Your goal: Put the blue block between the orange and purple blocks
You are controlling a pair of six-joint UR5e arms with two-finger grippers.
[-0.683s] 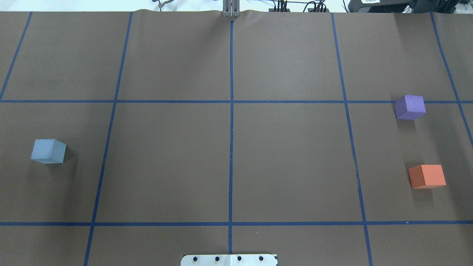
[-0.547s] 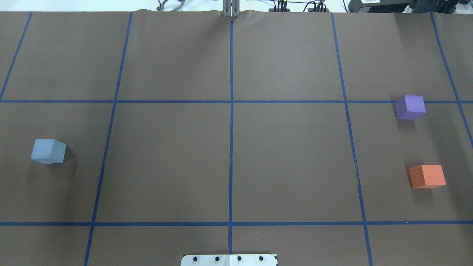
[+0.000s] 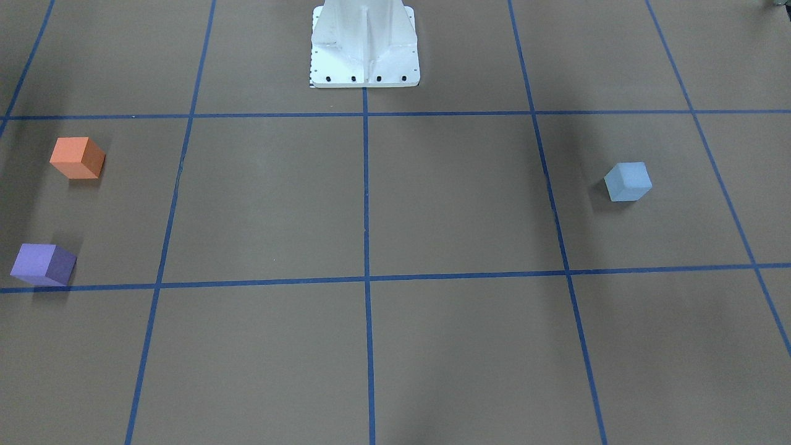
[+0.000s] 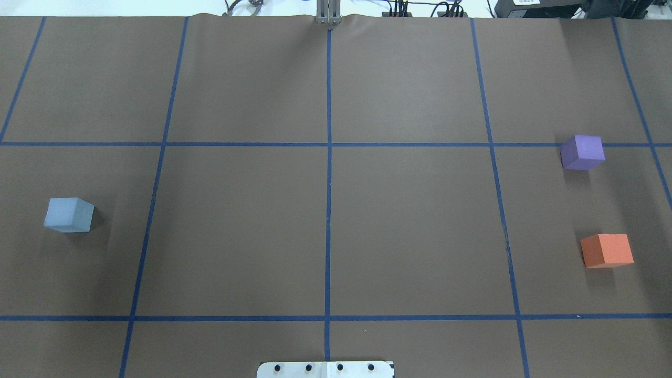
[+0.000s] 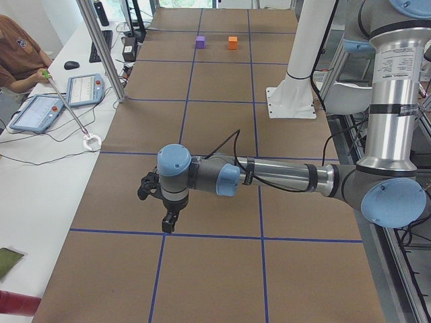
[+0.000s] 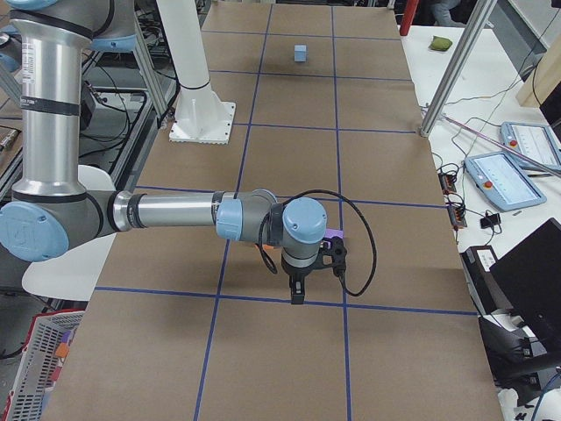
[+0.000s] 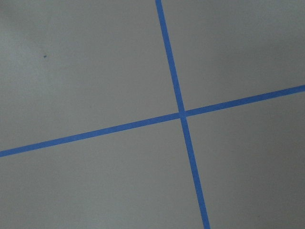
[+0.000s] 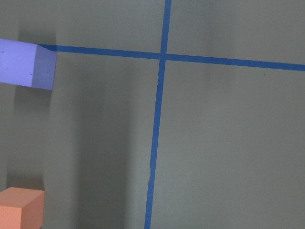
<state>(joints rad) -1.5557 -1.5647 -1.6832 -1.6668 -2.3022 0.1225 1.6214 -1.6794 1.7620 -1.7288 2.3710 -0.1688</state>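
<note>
Front-facing view: blue block (image 3: 628, 182) rests on the brown surface (image 3: 457, 204) on the robot's left side, well apart from the other two. Orange block (image 3: 77, 158) and purple block (image 3: 43, 264) stand apart from each other on the robot's right side, the orange one nearer the white base (image 3: 364, 55).

Overhead view: the purple block sits against a blue tape line (image 4: 420, 144). The blue block lies far across the surface from the gap between purple and orange.

Left side view: left hand (image 5: 168, 221) hangs pointing down above the surface. It is wide open.

Right side view: right hand (image 6: 298, 291) hangs pointing down, partly hiding the purple block. It is wide open.

Left wrist view: a tape crossing only.

Right wrist view: purple block at upper left, orange at lower left, bare surface between them.
</note>
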